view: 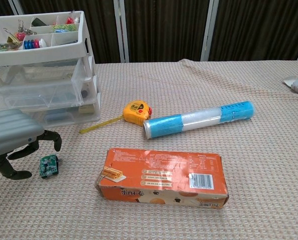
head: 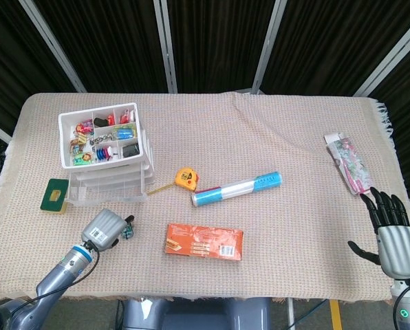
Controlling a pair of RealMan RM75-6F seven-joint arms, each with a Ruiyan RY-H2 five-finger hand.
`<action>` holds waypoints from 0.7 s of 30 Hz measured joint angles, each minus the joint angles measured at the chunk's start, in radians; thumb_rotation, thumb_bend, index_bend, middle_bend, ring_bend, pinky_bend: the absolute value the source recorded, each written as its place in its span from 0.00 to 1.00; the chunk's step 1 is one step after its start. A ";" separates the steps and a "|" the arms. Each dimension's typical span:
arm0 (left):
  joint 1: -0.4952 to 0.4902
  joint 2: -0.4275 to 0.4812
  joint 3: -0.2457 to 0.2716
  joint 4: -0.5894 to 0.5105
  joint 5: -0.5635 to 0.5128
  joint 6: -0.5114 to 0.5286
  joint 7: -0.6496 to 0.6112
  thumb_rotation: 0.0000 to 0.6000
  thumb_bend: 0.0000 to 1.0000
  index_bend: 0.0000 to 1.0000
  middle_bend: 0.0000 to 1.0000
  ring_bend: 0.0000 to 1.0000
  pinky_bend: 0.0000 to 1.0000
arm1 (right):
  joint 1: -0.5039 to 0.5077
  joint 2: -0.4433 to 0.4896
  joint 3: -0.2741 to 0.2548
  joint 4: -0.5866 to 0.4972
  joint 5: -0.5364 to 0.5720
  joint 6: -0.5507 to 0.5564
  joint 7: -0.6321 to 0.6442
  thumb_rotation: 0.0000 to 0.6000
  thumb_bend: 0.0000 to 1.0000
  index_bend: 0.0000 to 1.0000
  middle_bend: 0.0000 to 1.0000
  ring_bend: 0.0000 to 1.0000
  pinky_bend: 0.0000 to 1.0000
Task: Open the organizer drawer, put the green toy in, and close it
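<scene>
The green toy lies on the cloth near the front left, in front of the drawer organizer, which has a clear drawer open. The left hand is directly over and just left of it, fingers curled down and apart around the toy, not visibly clamped on it. The toy sits at the hand's fingertips, to its right, a small blocky piece with no clear long axis. The right hand lies spread and empty at the far right, well apart, so the left hand is plainly nearer.

Left hand just over green toy, fingers apart
</scene>
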 measured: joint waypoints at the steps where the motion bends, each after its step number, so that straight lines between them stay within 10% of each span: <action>1: -0.001 -0.001 0.001 0.001 -0.002 0.000 0.001 1.00 0.25 0.33 0.85 0.84 0.69 | 0.000 0.000 0.000 0.000 0.000 -0.001 0.000 1.00 0.00 0.09 0.00 0.00 0.02; 21: -0.025 -0.085 0.010 0.102 -0.069 -0.001 0.035 1.00 0.27 0.41 0.86 0.84 0.69 | 0.001 0.002 -0.002 0.000 0.001 -0.007 0.011 1.00 0.01 0.09 0.00 0.00 0.02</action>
